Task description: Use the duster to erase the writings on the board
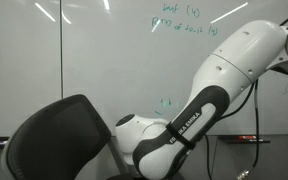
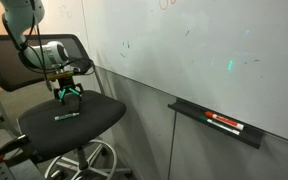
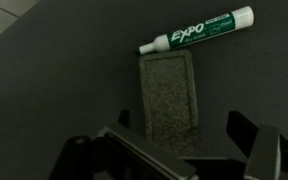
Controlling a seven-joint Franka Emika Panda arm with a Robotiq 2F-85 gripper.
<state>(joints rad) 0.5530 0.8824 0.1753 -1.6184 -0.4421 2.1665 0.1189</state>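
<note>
- My gripper point(image 3: 181, 122) is wide open and holds nothing; in the wrist view one finger stands at each side of the lower edge.
- The duster point(image 3: 167, 100) lies flat right beneath me, its grey felt face up, and sits between the lines of my two fingers.
- Its long axis runs straight away from me in the wrist view, crosswise to the line between my fingers. So my jaws already face its two long sides and span its narrow width. I judge that the coming move is a straight descent with no need to turn the wrist.
- A green marker point(image 3: 199, 32) lies across the duster's far end, close to its far corner. I cannot tell whether they touch. It is beyond my fingers' reach, so I expect to clear it.
- Both lie on the dark chair seat point(image 2: 84, 128), over which I hang low in an exterior view.
- The board point(image 2: 204, 50) stands close beside the chair, with its ledge point(image 2: 184, 108) below.
- The teal writings point(image 1: 184, 20) sit high on it, not yet wiped.
</note>
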